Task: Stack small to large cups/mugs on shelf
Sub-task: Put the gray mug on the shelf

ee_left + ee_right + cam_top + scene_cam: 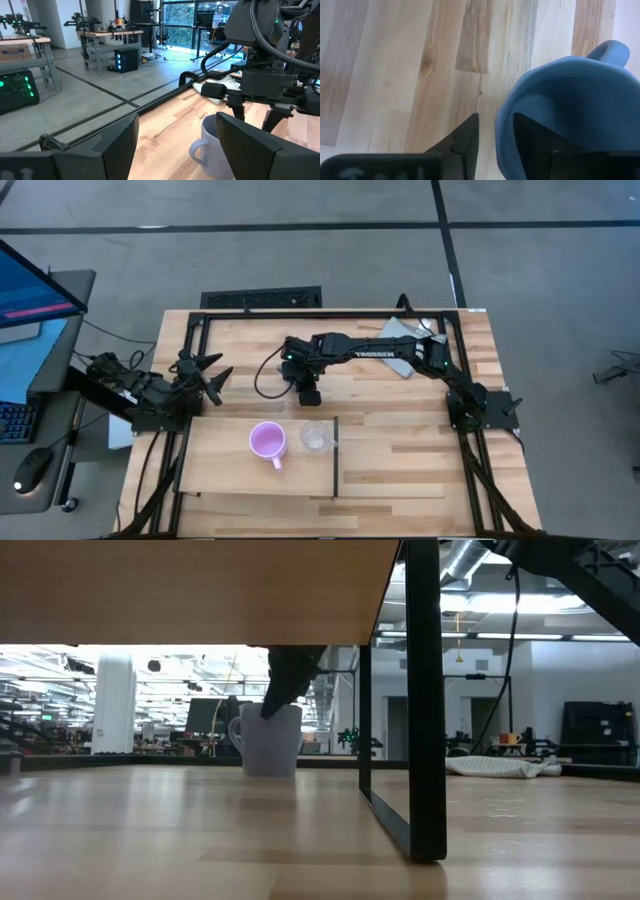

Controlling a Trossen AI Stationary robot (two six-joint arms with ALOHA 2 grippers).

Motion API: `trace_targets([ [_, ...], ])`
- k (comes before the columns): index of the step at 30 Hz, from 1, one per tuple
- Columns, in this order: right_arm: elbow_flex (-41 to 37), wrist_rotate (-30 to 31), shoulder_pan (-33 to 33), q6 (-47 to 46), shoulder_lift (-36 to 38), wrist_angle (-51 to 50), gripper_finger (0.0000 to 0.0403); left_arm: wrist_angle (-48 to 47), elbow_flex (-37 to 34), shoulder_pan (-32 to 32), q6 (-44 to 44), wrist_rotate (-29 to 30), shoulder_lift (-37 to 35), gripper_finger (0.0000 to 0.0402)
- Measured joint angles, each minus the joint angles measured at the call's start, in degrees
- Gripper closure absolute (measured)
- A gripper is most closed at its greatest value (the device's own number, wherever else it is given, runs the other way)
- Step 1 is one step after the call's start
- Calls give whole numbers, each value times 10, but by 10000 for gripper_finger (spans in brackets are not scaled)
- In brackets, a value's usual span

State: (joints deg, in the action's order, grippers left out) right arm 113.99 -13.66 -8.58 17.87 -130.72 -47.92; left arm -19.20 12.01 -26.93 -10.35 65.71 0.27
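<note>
A pink-purple mug (267, 442) and a clear cup (316, 436) stand upright side by side on the pale shelf (225, 465), the cup next to its black strip (337, 455). A blue-grey mug (271, 742) stands upright on the tabletop beyond the shelf, hidden under my right gripper (308, 392) in the high view. The open right gripper (495, 135) points down over the mug's rim, one finger inside and one outside. My left gripper (213, 372) waits open at the table's left, facing the mug (212, 145). My right gripper comes from above, pointing down, and straddles the mug's wall (504, 125) on the side opposite its handle (610, 50). A strip of tabletop shows between the outer finger (467, 135) and the wall. Whether the inner finger (535, 137) touches the wall I cannot tell. The mug stands on the table.
A grey cloth (405, 345) lies at the table's far right. The shelf is raised on a black metal frame (422, 690), with bare striped tabletop (400, 440) right of it. Cables run along the left arm.
</note>
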Motion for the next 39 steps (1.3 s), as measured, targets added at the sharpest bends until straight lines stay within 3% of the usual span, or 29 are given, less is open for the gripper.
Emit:
trace_targets([
  [10, 4, 3, 6, 6, 9, 2, 230, 0, 0, 0, 0, -10, 0, 145],
  [15, 45, 5, 7, 13, 9, -27, 227, 0, 0, 0, 0, -10, 0, 145],
  [36, 211, 36, -1, 21, 10, -170, 241, 2, 0, 0, 3, -40, 0, 145],
  [39, 198, 37, -9, 15, 36, -172, 253, 2, 0, 0, 4, -40, 0, 145],
])
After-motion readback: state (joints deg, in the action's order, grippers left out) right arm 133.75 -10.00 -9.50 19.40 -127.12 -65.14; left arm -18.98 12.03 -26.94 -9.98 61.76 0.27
